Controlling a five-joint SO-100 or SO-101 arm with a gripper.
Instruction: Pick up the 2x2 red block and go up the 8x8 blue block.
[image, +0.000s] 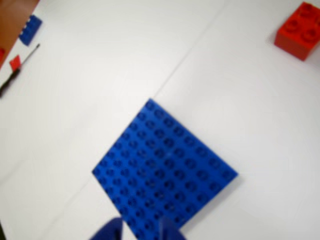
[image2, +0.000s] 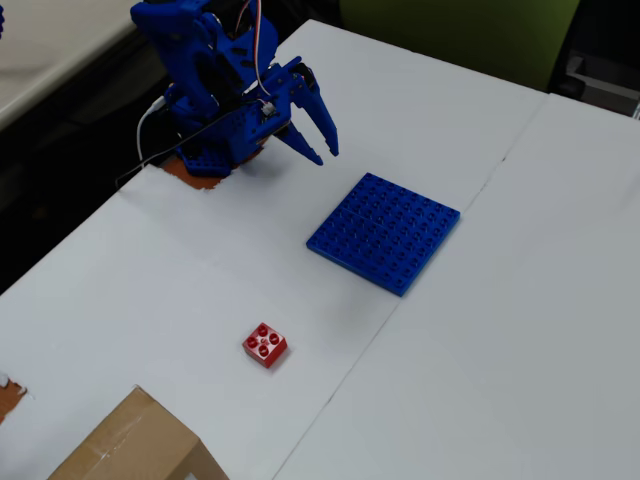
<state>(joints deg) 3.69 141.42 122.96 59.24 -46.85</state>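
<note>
1. On the white surface (image2: 480, 330), in the overhead view, the 8x8 blue block (image2: 385, 232) lies flat near the middle, its studded face up; no brand or lettering can be read on it or anywhere else in either view.
2. The 2x2 red block (image2: 265, 345) sits on the same surface, well apart from the blue block and nearer the bottom edge of the overhead view, studs up and touching nothing else.
3. The blue arm (image2: 215, 90) stands at the upper left of the overhead view. Its fingers (image2: 322, 125) hang spread apart with nothing between them, above bare surface to the left of the blue block.
4. In the wrist view the blue block (image: 165, 170) fills the lower middle, turned like a diamond, and the red block (image: 299, 31) is cut off by the top right corner.
5. Only the blurred tips of the fingers (image: 110, 231) show at the bottom edge of the wrist view.
6. A cardboard box (image2: 130, 445) is cut off by the bottom edge of the overhead view; what it holds cannot be seen.
7. At the upper left of the wrist view lie a small blue studded piece (image: 30, 29) and a thin dark tool (image: 17, 70), both too soft to make out further.
</note>
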